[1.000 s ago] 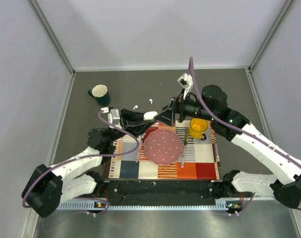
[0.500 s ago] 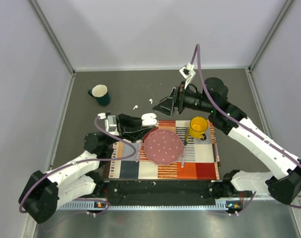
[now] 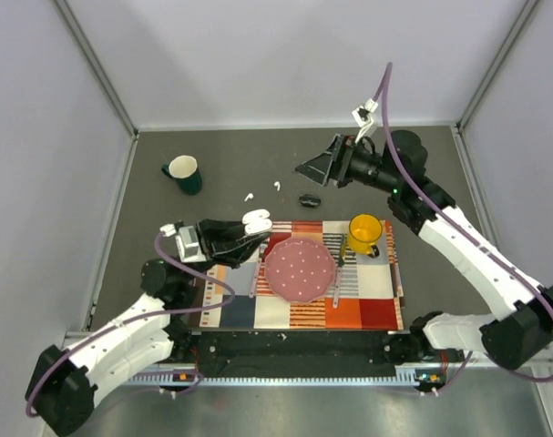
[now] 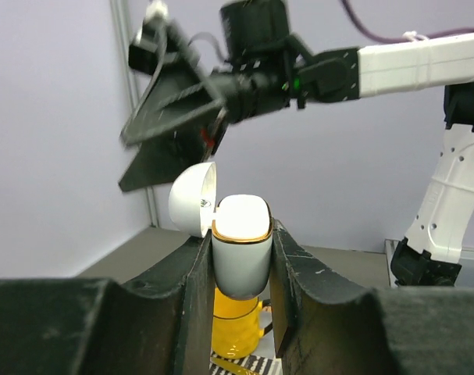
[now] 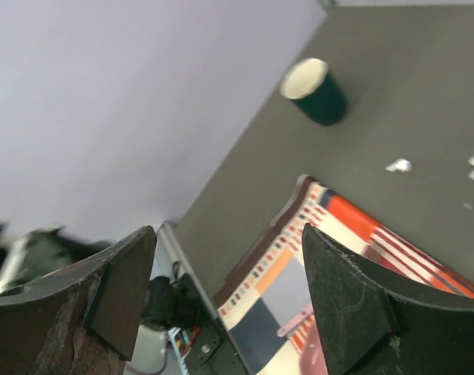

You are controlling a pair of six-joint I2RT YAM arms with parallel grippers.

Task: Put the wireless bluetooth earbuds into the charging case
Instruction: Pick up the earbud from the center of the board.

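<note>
The charging case [image 4: 240,251] is in my left gripper [image 3: 250,233], pinched between the two black fingers [image 4: 196,275], which are clenched against its sides. It stands upright in the left wrist view, its lid [image 4: 193,198] swung open to one side and its top rim showing. From above, the case sits over the far left corner of the patchwork placemat [image 3: 353,293], just beside the rim of the pink dotted plate [image 3: 300,269]. Neither earbud is in it. Both lie on the bare grey table [image 3: 422,168] beyond the mat: one earbud [image 3: 249,196] closer to the case, the other earbud [image 3: 277,186] a little farther back and to the right. The two are near each other but apart. A small black oval object [image 3: 310,199] rests on the table just right of them, and a dark green mug [image 3: 183,173] stands well off to their left. My right gripper [image 3: 305,170] hangs over the far side of the table, beyond the black oval, with its jaws spread wide and nothing between them. Its wrist camera looks down past them at the green mug and both earbuds. A yellow mug [image 3: 364,234] stands on the mat's far right part, near the plate.
</note>
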